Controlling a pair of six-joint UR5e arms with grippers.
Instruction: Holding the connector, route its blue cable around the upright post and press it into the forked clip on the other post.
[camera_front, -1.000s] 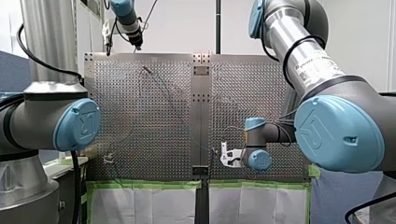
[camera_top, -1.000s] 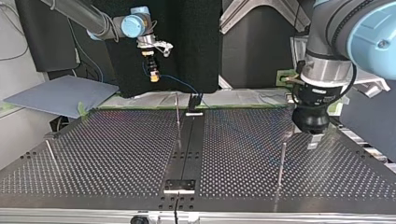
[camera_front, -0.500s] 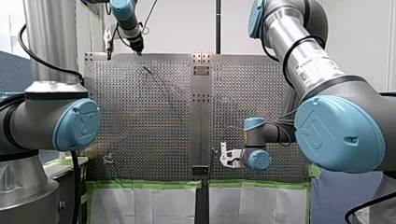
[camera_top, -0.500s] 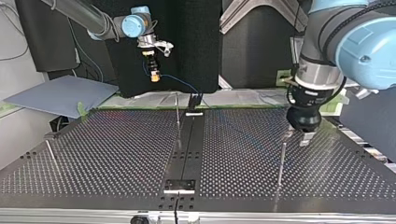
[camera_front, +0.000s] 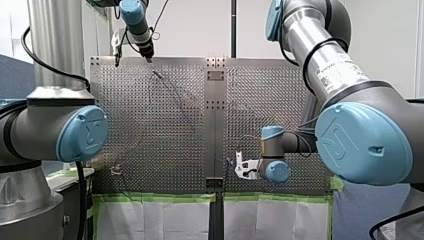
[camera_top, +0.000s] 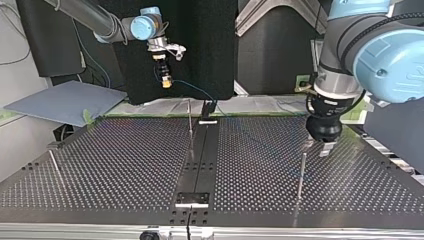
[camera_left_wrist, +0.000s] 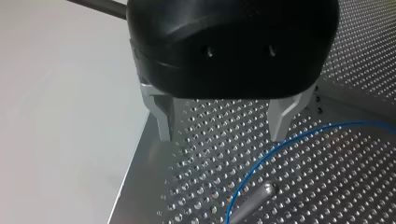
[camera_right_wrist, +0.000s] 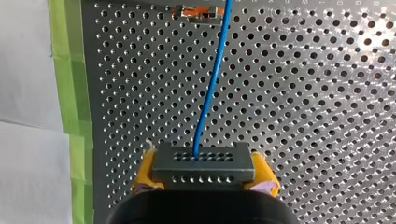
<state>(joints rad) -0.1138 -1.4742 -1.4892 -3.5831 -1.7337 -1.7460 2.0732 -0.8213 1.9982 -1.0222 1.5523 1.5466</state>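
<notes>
The connector (camera_right_wrist: 203, 163) is staying clamped between the right gripper's (camera_right_wrist: 205, 171) yellow pads, high above the table's (camera_top: 125, 165) edge nearest the arms, its blue cable (camera_right_wrist: 211, 88) running down. The left gripper (camera_left_wrist: 223, 134), fingers spread and empty, is standing closer to the upright post (camera_top: 301, 172) than a second ago.

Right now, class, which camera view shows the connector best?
The right wrist view: the connector sits close, clamped in my right gripper, with the blue cable leaving it. The top view shows it tiny; in the front view it cannot be made out; the left wrist view shows only cable.
</notes>
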